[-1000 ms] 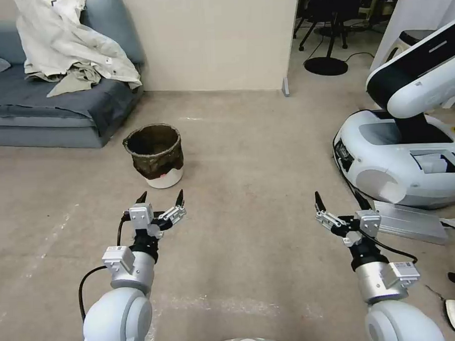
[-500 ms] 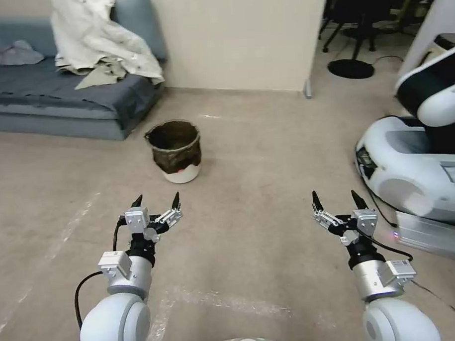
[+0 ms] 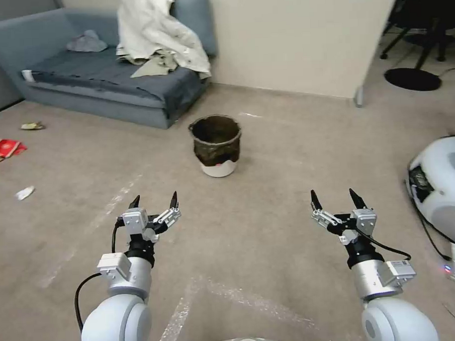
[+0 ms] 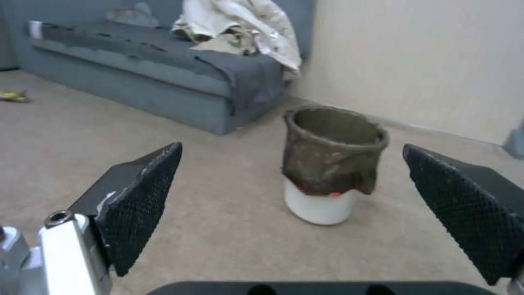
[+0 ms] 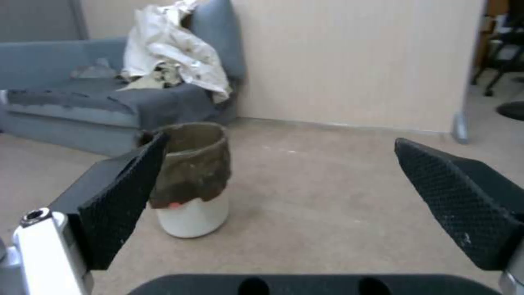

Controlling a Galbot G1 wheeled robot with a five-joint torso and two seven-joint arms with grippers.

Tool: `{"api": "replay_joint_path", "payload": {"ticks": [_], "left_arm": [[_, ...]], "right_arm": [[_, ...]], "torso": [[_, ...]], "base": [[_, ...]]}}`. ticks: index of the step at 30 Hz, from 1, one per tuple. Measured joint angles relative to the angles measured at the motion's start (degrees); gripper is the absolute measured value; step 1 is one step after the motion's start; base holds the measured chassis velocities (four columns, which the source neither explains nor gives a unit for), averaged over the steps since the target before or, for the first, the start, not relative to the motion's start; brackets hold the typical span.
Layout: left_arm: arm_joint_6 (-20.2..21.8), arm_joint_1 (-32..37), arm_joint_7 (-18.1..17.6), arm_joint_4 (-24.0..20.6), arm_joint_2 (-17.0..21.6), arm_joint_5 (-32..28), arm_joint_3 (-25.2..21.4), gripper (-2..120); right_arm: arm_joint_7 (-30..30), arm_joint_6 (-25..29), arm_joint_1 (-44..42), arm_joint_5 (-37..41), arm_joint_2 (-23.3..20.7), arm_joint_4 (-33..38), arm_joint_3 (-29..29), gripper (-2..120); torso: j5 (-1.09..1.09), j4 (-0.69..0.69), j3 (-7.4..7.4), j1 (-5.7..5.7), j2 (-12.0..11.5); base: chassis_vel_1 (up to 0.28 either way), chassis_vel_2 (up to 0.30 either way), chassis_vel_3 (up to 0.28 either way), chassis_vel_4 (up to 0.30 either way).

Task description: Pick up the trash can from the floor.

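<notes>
Approaching bin, both grippers empty and spread wide.

My left gripper (image 3: 153,203) and right gripper (image 3: 337,197) hover over the floor (image 3: 269,223), jaws wide apart; the trash can (image 3: 216,145) stands ahead between them, well apart from both, left arm judged slightly nearer; it stands upright, long axis vertical, mouth opening upward, beside the sofa (image 3: 110,85).

The trash can (image 3: 217,146) is white at its base, with a dark brown-black bag liner (image 4: 332,151) draped over the rim and a small red-orange spot at the liner's lower edge. The floor (image 3: 269,228) is beige-tan carpet marked with faint whitish tape lines, and the sofa (image 3: 105,85) is slate blue under a cream-white cloth (image 3: 155,31). Both gripper fingers (image 4: 143,192) carry black pads with a fine diamond-grid texture.
</notes>
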Motion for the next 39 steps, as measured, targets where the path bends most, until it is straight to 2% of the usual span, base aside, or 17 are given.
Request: {"api": "replay_joint_path", "payload": {"ticks": [20, 39], "left_arm": [[-0.51, 0.58, -0.19, -0.52, -0.04, 0.67, 0.15, 100], [-1.31, 0.17, 0.02, 0.02, 0.06, 0.64, 0.09, 100]], "right_arm": [[-2.13, 2.29, -0.34, 0.25, 0.34, -0.94, -0.02, 100], [-2.2, 2.3, -0.32, -0.01, 0.8, -1.05, -0.45, 100]], "torso": [[0.0, -0.01, 0.0, 0.0, 0.0], [0.0, -0.02, 0.0, 0.0, 0.0]], "base": [[-0.014, 0.013, 0.008, -0.015], [-0.171, 0.179, 0.179, -0.174]]}}
